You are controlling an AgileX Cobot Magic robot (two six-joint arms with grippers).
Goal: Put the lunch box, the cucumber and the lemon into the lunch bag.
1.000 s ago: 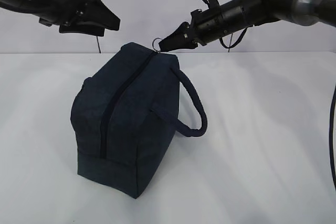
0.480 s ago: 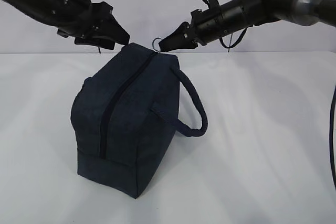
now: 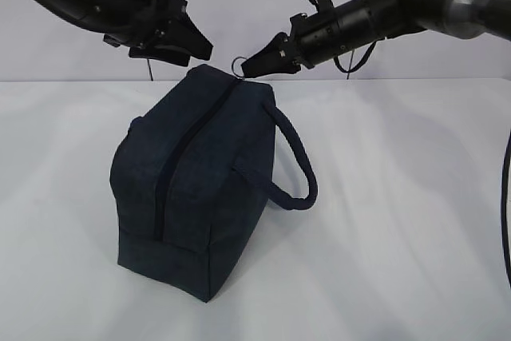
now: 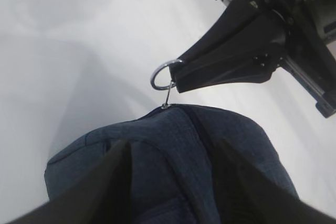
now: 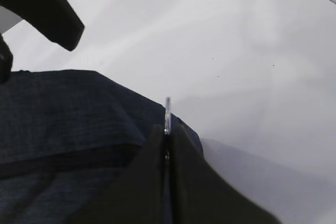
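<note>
The dark navy lunch bag [image 3: 192,189] stands on the white table with its zipper closed. Its silver ring pull [image 3: 239,64] sticks up at the far top end. My right gripper [image 3: 249,69] is shut on that ring pull; this also shows in the right wrist view [image 5: 167,129] and in the left wrist view [image 4: 161,74]. My left gripper [image 3: 200,49] is open just above the bag's far top corner, and its fingers are still clear of the bag's top [image 4: 170,148]. The lunch box, the cucumber and the lemon are out of view.
The bag's loop handle [image 3: 294,167] hangs out to the right side. The white table [image 3: 399,221] spreads around the bag, with a pale wall behind it. A cable hangs at the right edge [image 3: 505,197].
My left gripper has moved right and slightly down, toward the bag's far top end. The right gripper stays shut on the ring pull. The bag has barely shifted.
</note>
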